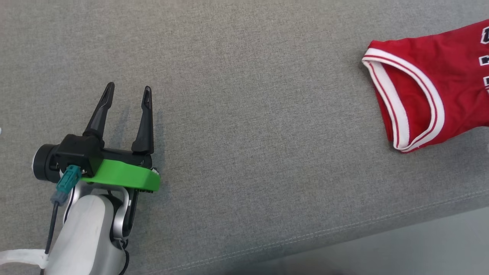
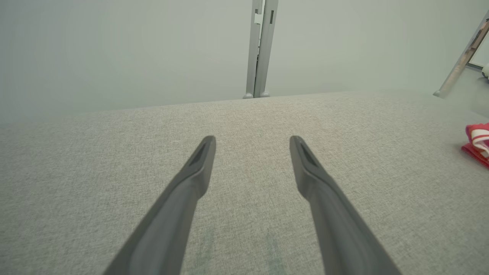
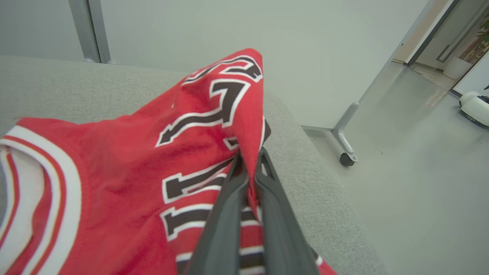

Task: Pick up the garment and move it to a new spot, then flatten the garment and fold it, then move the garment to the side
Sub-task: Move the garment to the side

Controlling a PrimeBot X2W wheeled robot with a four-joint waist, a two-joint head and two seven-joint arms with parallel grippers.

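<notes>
The garment point(image 1: 428, 88) is a red sleeveless jersey with white and red trim and black lettering; it lies at the right edge of the grey cushion in the head view, running out of frame. In the right wrist view my right gripper point(image 3: 250, 162) is shut on a raised fold of the garment point(image 3: 126, 168), lifting that part off the surface. My left gripper point(image 1: 128, 89) hovers open at the lower left over bare fabric, far from the jersey. The left wrist view shows its fingers point(image 2: 198, 164) spread, with a corner of the garment point(image 2: 477, 143) far right.
The grey upholstered surface point(image 1: 244, 114) has a stitched front edge point(image 1: 344, 229) with pale floor below it. A grey partition post point(image 2: 259, 49) stands behind the cushion. A wheeled frame leg point(image 3: 345, 147) and open floor lie to the right of the cushion.
</notes>
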